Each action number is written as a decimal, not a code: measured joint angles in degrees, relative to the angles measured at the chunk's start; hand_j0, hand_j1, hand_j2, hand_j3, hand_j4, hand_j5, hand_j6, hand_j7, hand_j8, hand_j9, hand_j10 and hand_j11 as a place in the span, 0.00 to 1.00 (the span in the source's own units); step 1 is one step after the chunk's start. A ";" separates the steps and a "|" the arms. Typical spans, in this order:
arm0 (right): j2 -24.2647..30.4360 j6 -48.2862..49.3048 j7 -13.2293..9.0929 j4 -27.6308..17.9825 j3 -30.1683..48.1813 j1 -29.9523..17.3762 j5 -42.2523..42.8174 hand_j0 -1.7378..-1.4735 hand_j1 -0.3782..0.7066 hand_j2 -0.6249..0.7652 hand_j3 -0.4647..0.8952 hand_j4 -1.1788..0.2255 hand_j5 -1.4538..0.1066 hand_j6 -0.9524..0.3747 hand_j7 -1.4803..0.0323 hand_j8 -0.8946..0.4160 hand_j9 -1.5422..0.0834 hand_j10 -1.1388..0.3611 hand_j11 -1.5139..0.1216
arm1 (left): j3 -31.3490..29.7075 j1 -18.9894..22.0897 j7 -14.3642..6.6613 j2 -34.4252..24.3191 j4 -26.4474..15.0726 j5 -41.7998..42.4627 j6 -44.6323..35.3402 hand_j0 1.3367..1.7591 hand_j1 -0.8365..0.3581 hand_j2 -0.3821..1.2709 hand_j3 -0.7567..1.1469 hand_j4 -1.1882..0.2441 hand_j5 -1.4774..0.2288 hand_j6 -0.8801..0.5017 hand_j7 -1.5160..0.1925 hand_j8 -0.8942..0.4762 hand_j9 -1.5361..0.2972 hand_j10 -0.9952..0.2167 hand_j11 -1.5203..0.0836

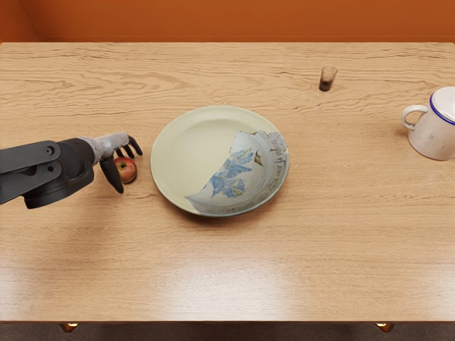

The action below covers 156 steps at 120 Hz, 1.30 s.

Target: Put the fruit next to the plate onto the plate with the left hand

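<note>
A small red and yellow apple [127,170] lies on the table just left of the plate [186,149], a pale cream dish with a blue pattern on its right side. My left hand [121,160] comes in from the left edge and sits right at the apple. Its dark fingers are spread around the fruit, the thumb [112,175] hanging down on the apple's near left side and the other fingers above it. The fingers are not closed on the apple. The plate holds nothing.
A white mug with a blue rim [437,124] stands at the right edge. A small brown cylinder [327,78] stands at the back, right of centre. The wooden table [227,263] stretches wide in front of the plate.
</note>
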State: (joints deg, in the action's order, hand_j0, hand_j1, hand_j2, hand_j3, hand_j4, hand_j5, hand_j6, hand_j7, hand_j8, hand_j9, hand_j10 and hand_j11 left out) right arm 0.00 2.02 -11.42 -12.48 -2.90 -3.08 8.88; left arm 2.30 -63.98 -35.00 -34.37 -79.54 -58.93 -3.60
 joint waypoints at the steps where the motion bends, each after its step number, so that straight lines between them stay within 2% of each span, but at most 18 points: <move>1: 0.00 0.00 0.00 0.00 0.00 0.00 0.00 0.30 0.05 0.45 0.34 0.82 0.91 0.70 0.96 0.67 0.93 0.74 0.91 | 0.00 0.00 0.00 0.00 0.00 0.00 0.00 0.76 0.63 0.28 0.40 0.57 0.59 0.37 0.61 0.38 0.58 0.52 0.65; 72: 0.00 0.00 0.00 0.00 0.00 0.00 0.00 0.30 0.05 0.45 0.34 0.82 0.91 0.70 0.96 0.67 0.93 0.74 0.91 | -0.19 0.51 0.00 0.09 0.08 -0.02 -0.44 0.76 0.59 0.28 0.40 0.55 0.56 0.34 0.58 0.36 0.55 0.49 0.62; 79: 0.00 0.00 0.00 0.00 0.00 0.00 0.00 0.30 0.05 0.45 0.34 0.82 0.91 0.70 0.96 0.67 0.93 0.74 0.91 | -0.19 0.73 0.00 0.13 0.08 0.04 -0.40 0.76 0.55 0.29 0.40 0.52 0.53 0.31 0.55 0.33 0.52 0.45 0.59; 87: 0.00 0.00 0.00 0.00 0.00 0.00 0.00 0.30 0.05 0.45 0.34 0.82 0.91 0.70 0.96 0.67 0.93 0.74 0.91 | -0.11 0.96 0.01 0.18 0.09 0.07 -0.41 0.76 0.47 0.30 0.40 0.46 0.48 0.33 0.54 0.38 0.47 0.39 0.52; 102: 0.00 0.00 0.00 0.00 0.00 0.00 0.00 0.30 0.05 0.45 0.34 0.82 0.91 0.70 0.96 0.67 0.93 0.74 0.91 | 0.08 0.93 -0.05 0.17 0.15 0.47 -0.29 0.76 0.39 0.33 0.40 0.40 0.40 0.34 0.50 0.38 0.46 0.31 0.44; 109: 0.00 0.00 0.00 0.00 0.00 0.00 0.00 0.30 0.05 0.45 0.34 0.82 0.91 0.70 0.96 0.67 0.93 0.74 0.91 | 0.20 0.89 -0.06 0.14 0.19 0.66 -0.22 0.76 0.40 0.36 0.40 0.39 0.38 0.34 0.46 0.37 0.47 0.30 0.42; 126: 0.00 0.00 0.00 0.00 0.00 0.00 0.00 0.30 0.05 0.45 0.34 0.82 0.91 0.70 0.96 0.67 0.93 0.74 0.91 | 1.11 0.88 -0.01 -0.41 0.55 1.68 -0.15 0.75 0.43 0.37 0.40 0.36 0.34 0.33 0.39 0.37 0.39 0.27 0.38; 140: 0.00 0.00 0.00 0.00 0.00 0.00 0.00 0.30 0.05 0.45 0.34 0.82 0.91 0.70 0.96 0.67 0.93 0.74 0.91 | 2.74 0.96 0.01 -1.48 0.82 2.88 -0.12 0.75 0.45 0.33 0.40 0.37 0.32 0.35 0.36 0.38 0.36 0.28 0.37; 156: 0.00 0.00 0.00 0.00 0.00 0.00 0.00 0.30 0.05 0.45 0.34 0.82 0.91 0.70 0.96 0.67 0.93 0.74 0.91 | 6.78 0.88 0.01 -3.59 0.93 6.33 0.05 0.75 0.44 0.35 0.40 0.37 0.32 0.35 0.35 0.39 0.34 0.28 0.37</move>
State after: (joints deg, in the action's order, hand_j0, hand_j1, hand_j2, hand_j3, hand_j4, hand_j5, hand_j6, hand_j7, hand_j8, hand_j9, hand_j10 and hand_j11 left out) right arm 0.00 2.02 -11.43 -12.48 -2.90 -3.07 8.88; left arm 9.08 -63.10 -34.99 -37.96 -78.61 -52.60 -3.55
